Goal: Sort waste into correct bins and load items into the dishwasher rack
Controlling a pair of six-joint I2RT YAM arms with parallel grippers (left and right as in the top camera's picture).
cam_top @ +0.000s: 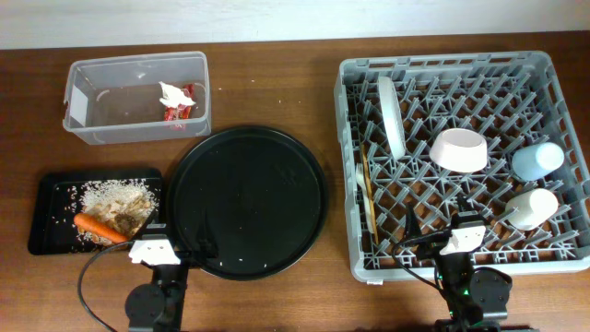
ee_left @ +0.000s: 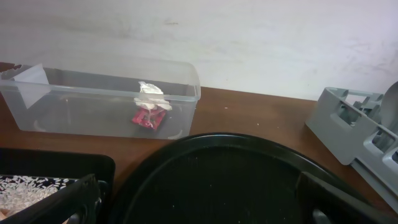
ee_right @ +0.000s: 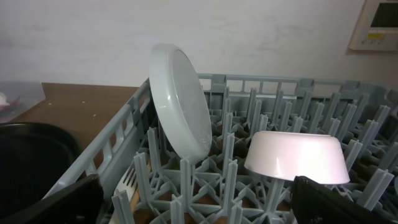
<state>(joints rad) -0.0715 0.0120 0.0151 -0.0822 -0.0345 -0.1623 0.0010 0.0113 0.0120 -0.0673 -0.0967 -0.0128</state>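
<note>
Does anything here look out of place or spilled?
Only minor things: the pale grey plate leans tilted in the dishwasher rack, and the cream cup and light-blue cup appear to lie on their sides.

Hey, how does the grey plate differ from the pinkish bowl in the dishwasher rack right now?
The plate stands on its edge, leaning a little. The bowl sits upside down, rim downward. The plate is a flat, shallow disc, while the bowl is deeper with sloping walls. The plate is pale grey and the bowl pinkish-white. Both are plain and unpatterned, and both are loaded in the rack, near each other but not touching.
</note>
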